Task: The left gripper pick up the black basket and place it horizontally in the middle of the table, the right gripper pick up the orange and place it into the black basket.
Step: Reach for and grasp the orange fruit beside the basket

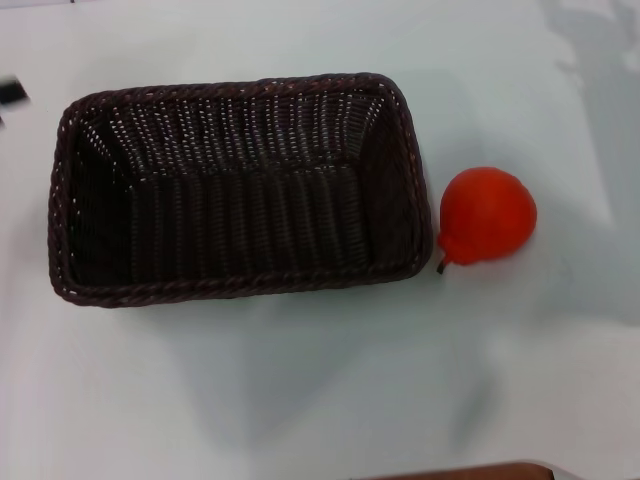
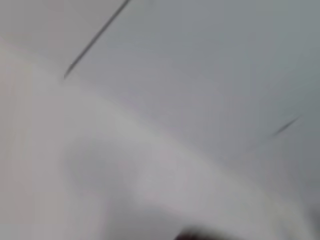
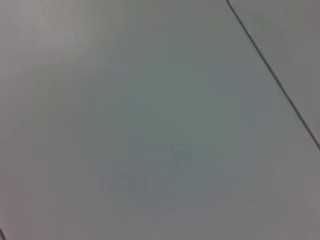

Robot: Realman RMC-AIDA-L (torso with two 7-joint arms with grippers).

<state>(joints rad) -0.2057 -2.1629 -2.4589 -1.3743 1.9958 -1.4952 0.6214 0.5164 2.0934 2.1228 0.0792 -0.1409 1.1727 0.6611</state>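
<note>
The black basket (image 1: 240,190) lies lengthwise across the white table (image 1: 300,400) in the head view, upright and with nothing in it. The orange (image 1: 487,216) rests on the table just off the basket's right end, its stem end pointing toward the basket's near right corner. A small black piece of the left gripper (image 1: 12,92) shows at the far left edge, apart from the basket. The right gripper is out of view; only a faint shadow falls on the table at the upper right. The wrist views show neither the basket nor the orange.
A brown edge (image 1: 470,472) shows at the bottom of the head view. The left wrist view shows a pale surface with thin dark lines (image 2: 95,37). The right wrist view shows a plain grey surface with one thin line (image 3: 272,75).
</note>
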